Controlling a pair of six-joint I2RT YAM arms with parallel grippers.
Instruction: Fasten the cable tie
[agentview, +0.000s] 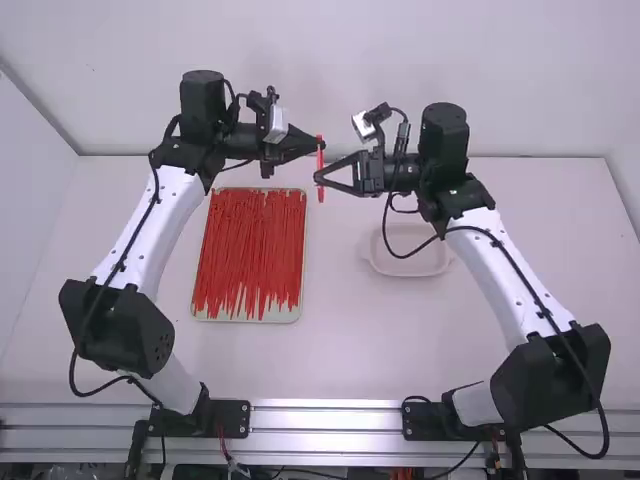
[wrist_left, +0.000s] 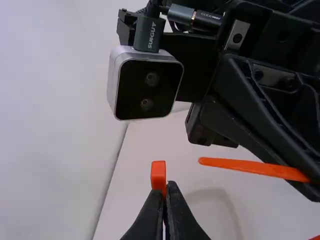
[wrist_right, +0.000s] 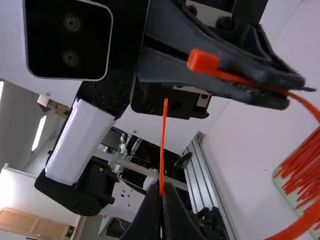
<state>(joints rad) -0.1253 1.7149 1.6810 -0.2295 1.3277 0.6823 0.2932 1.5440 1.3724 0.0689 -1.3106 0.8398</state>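
Currently: spare ties (agentview: 250, 250) lie on tray (agentview: 250, 318) on the bench (agentview: 400, 340). Beyond, raised above it, left tool (agentview: 309, 148) is clamped on the cable tie (agentview: 320, 160) head and right tool (agentview: 318, 180) pinches its tail. Judged next: square tip to head slot, feed slowly, hold both grips firm.

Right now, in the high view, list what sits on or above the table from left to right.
Tray of spare red cable ties → held cable tie → white dish.
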